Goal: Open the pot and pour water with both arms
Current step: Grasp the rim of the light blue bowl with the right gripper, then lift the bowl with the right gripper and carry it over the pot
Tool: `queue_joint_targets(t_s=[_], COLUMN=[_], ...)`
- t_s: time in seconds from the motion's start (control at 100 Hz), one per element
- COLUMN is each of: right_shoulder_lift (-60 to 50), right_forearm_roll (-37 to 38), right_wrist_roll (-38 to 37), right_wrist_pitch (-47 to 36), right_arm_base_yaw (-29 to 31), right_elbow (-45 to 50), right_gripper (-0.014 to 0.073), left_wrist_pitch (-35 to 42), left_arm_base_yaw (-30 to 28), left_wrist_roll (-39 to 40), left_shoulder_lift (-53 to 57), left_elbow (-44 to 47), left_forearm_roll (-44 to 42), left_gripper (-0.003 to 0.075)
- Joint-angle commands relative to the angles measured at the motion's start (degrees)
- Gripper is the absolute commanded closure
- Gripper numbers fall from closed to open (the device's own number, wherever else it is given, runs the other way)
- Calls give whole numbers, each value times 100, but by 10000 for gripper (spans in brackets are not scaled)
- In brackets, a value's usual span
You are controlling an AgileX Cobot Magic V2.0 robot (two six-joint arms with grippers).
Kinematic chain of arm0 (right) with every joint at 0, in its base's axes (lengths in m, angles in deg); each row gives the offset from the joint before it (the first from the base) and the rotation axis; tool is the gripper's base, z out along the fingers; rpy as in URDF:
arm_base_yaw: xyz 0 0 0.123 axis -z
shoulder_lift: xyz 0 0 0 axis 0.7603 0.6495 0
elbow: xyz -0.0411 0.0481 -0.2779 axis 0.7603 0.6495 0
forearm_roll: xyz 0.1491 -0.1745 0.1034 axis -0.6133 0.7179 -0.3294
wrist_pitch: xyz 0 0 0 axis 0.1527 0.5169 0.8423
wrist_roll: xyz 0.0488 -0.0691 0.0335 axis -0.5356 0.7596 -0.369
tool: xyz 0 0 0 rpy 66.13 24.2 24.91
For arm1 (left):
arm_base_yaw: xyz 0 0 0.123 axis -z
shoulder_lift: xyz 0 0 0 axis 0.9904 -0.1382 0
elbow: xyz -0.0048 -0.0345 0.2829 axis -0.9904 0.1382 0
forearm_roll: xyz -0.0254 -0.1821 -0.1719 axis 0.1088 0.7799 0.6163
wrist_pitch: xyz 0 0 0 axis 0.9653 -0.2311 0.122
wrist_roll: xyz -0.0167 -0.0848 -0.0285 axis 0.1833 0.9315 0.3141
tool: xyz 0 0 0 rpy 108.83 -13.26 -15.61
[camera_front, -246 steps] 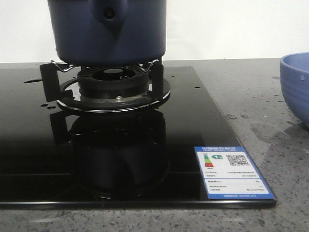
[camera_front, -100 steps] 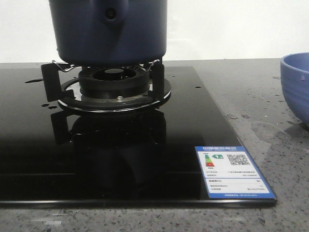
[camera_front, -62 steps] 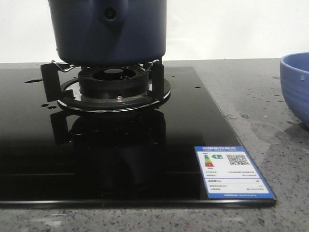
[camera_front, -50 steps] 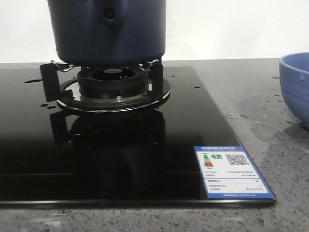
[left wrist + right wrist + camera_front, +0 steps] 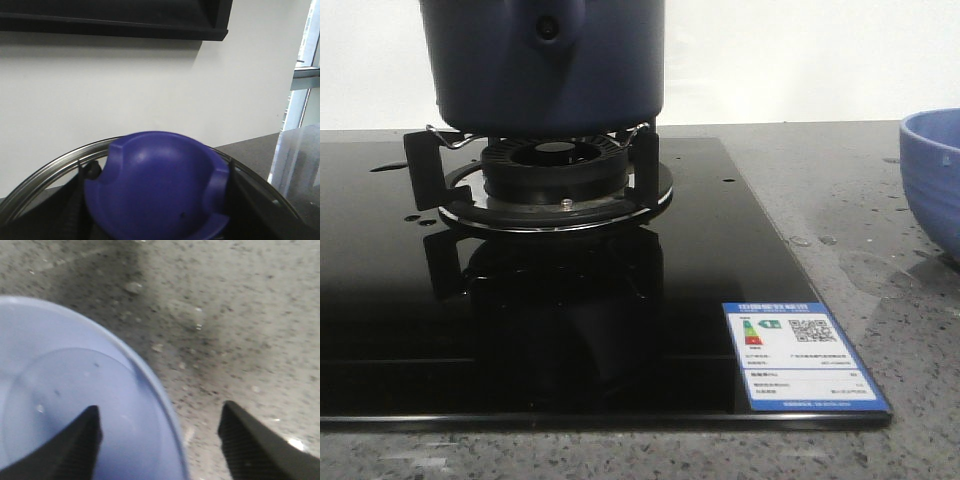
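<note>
The pot [image 5: 542,65], dark navy with straight matte sides, sat on the burner [image 5: 557,175] of a black glass stove [image 5: 720,240], at about eleven o'clock in the front view, its top cut off. It looked rigid and probably heavy if filled; the raised front mount seemed the surest hold. In the left wrist view, a blue lid knob [image 5: 157,185] with a steel rim filled the space where the left gripper sat; whether that gripper pinched it could not be told. The right gripper [image 5: 160,435], fingers spread, hovered over the rim of a light blue bowl [image 5: 932,175] on the speckled desk [image 5: 860,200], at three o'clock, well apart from the pot.
</note>
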Motion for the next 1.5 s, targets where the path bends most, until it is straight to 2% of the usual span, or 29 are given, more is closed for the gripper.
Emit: queue_joint_targets(t_s=[0.0, 0.09, 0.27, 0.32, 0.44, 0.52, 0.67, 0.83, 1.02, 1.28, 1.49], right_shoulder_lift=[10, 95, 162, 172, 172, 172, 149, 155, 566, 1807, 2955], right_forearm_roll=[-172, -172, -204, -204, -228, -230, -267, -267, -267, -242, 555], right_wrist_roll=[14, 14, 14, 14, 14, 14, 69, 82, 82, 82, 82], right_wrist_pitch=[-223, -212, -272, -272, -287, -287, -184, 123, 616, 916, 973], right_arm_base_yaw=[41, 41, 41, 41, 41, 41, 31, -206, -827, -1672, -2395], right_elbow=[-138, -138, -136, -136, -136, -151, -451, -1368, -2926, -5388, -7229], right_gripper=[256, 304, 347, 395, 581, 662, 663, 662, 651, 651, 651], left_wrist_pitch=[-19, -19, -19, -19, -19, -19, -19, -19, -19, -7, -7], left_arm_base_yaw=[49, 49, 49, 49, 49, 49, 49, 49, 49, 49, 49], left_wrist_roll=[40, 40, 40, 40, 40, 40, 40, 40, 40, 40, 40], left_shoulder_lift=[58, 58, 58, 58, 58, 58, 58, 58, 58, 58, 58], left_elbow=[-184, -184, -184, -184, -184, -184, -184, -184, -184, -184, -184], left_forearm_roll=[310, 310, 310, 310, 310, 310, 310, 310, 348, 418, 431], left_gripper=[405, 405, 405, 405, 405, 405, 405, 405, 405, 405, 405])
